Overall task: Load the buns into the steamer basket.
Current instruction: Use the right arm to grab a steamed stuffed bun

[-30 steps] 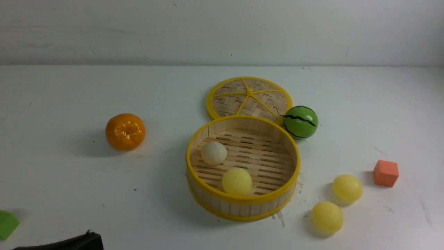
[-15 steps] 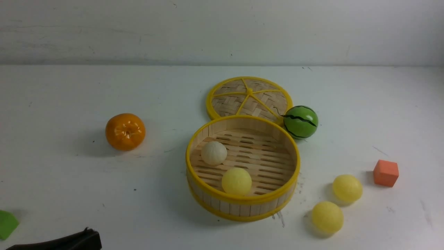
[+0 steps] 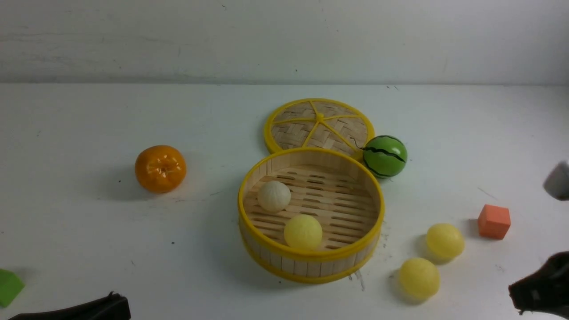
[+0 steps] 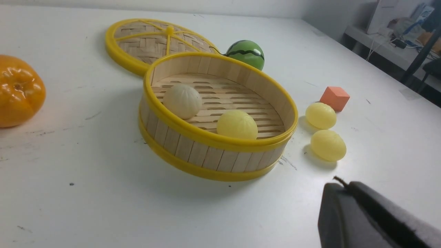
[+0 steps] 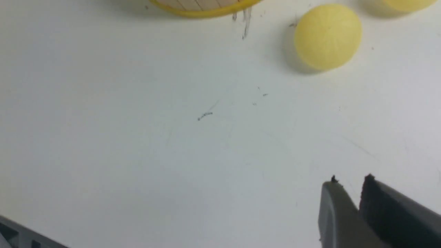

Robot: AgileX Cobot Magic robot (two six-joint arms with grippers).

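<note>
Bamboo steamer basket (image 3: 311,262) holds an off-white bun (image 3: 274,196) and a yellow bun (image 3: 303,231).

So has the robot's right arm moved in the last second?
Yes. A second ago it was out of the front view; now the right gripper has come in at the lower right corner, below the orange cube, which has stayed put.

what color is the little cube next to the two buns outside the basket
Orange-red; the cube shows best in the front view, just right of the farther loose bun.
</note>
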